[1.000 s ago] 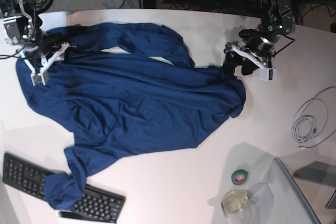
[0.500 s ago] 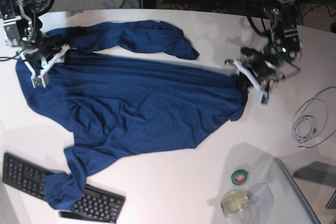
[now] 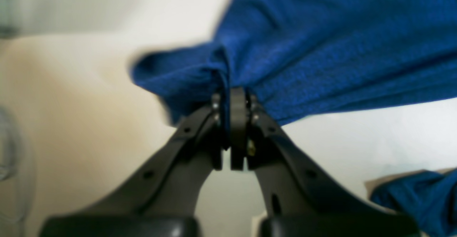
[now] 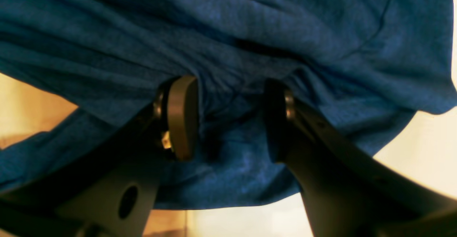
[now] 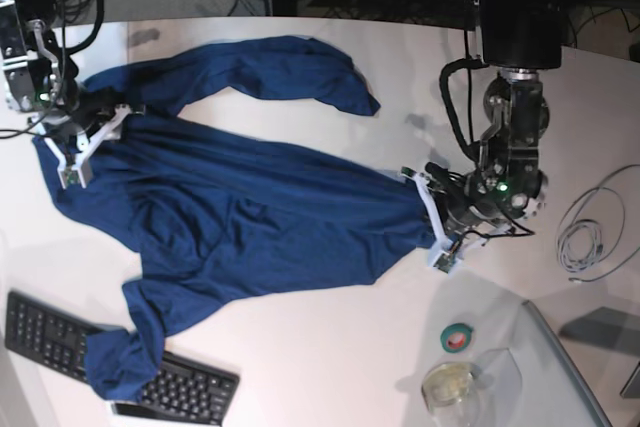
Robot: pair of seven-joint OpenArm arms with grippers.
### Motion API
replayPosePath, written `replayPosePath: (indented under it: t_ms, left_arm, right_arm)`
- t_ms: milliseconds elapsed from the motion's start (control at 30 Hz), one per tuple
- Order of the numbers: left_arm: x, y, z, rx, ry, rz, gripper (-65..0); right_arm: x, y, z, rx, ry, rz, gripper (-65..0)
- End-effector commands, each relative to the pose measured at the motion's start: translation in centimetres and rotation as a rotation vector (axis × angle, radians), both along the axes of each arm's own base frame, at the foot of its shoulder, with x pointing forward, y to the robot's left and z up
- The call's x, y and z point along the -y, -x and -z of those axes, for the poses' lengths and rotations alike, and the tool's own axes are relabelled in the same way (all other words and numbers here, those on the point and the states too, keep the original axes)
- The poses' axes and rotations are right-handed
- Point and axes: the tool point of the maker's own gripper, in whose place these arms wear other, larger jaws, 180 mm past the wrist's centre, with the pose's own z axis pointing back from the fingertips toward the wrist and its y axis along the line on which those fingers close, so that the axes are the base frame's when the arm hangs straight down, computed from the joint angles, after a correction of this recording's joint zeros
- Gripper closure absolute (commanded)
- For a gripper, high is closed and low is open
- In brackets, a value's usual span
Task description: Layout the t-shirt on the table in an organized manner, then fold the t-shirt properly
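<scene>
left gripper [image 3: 234, 122]: you've just clamped it on the t-shirt [image 5: 250, 207] hem, dragged toward 7 o'clock
right gripper [image 4: 228, 119]: jaws apart around cloth at 10 o'clock
t-shirt: on the table [image 5: 330, 357], stretching flatter, one sleeve overlapping the keyboard [image 5: 190, 387]

I'm seeing black fingers [image 3: 238, 122] on my left gripper [image 5: 440, 222], small screws near the tips, white brackets, green lights glowing; my right gripper [image 5: 85, 132] carries tan pads [image 4: 182, 117], black cables trailing.
</scene>
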Motion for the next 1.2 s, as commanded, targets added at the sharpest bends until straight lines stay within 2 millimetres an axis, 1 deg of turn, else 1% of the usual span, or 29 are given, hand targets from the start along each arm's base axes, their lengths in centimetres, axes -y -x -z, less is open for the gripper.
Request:
replayPosePath:
  t_ms: [0,133,233,267,333,367,433,467,500,567,633,733,800,867,1100,1133,1167]
  left_arm:
    - [0.0,-1.8,-1.4,0.046,0.008,-0.013,0.0]
    - [0.6,-2.9,-1.4,0.038,0.021,-0.009,0.0]
    - [0.7,-3.2,-2.1,0.059,0.017,-0.003,0.0]
    - [0.7,-3.2,-2.3,0.059,0.010,-0.003,0.0]
    - [-0.2,-2.7,-2.9,0.033,-0.030,-0.015,0.0]
    - [-0.6,-2.3,-3.3,0.020,-0.051,-0.020,0.0]
    - [-1.3,-1.0,-3.8,0.000,-0.095,-0.023,0.0]
    - [-1.7,-0.4,-4.4,0.007,-0.117,-0.022,0.0]
    - [-1.8,0.7,-4.4,-0.002,-0.132,-0.019,0.0]
    - [-1.8,2.3,-4.4,-0.014,-0.149,-0.013,0.0]
    - [-1.7,4.0,-3.3,-0.050,-0.153,-0.009,0.0]
    - [-1.7,7.1,-0.6,-0.139,-0.148,-0.006,0.0]
    - [-1.8,8.7,0.4,-0.178,-0.148,-0.005,0.0]
    - [-1.7,9.7,0.9,-0.196,-0.148,-0.003,0.0]
    - [-1.8,11.1,1.6,-0.224,-0.150,0.001,0.0]
    - [-1.7,11.0,1.3,-0.213,-0.151,0.001,-2.0]
    - [-1.7,10.9,0.9,-0.201,-0.152,0.003,-7.4]
  right_arm:
    - [0.4,-1.3,-1.3,0.051,0.011,-0.001,-27.9]
    - [0.3,-1.7,-1.8,0.064,0.012,-0.007,-27.9]
    - [0.4,-1.7,-1.8,0.064,0.013,-0.007,-27.9]
    - [0.4,-1.7,-1.8,0.064,0.013,-0.007,-27.9]
    - [0.4,-1.6,-1.8,0.063,0.014,-0.006,-27.9]
    - [0.4,-1.6,-1.8,0.063,0.014,-0.006,-27.9]
    - [0.4,-1.5,-1.7,0.061,0.014,-0.006,-27.9]
    - [0.4,-1.5,-1.7,0.061,0.014,-0.006,-27.9]
    - [0.4,-1.5,-1.7,0.061,0.013,-0.007,-27.9]
    - [0.4,-1.5,-1.7,0.059,0.014,-0.006,-27.9]
    - [0.4,-1.5,-1.7,0.059,0.014,-0.006,-27.9]
    - [0.4,-1.5,-1.7,0.059,0.014,-0.006,-27.9]
    - [0.4,-1.5,-1.7,0.059,0.014,-0.006,-27.9]
    - [0.4,-1.5,-1.6,0.058,0.013,-0.007,-27.9]
    - [0.4,-1.5,-1.6,0.058,0.013,-0.007,-27.9]
    - [0.4,-1.5,-1.6,0.058,0.013,-0.007,-27.9]
    - [0.4,-1.5,-1.6,0.058,0.013,-0.007,-27.9]
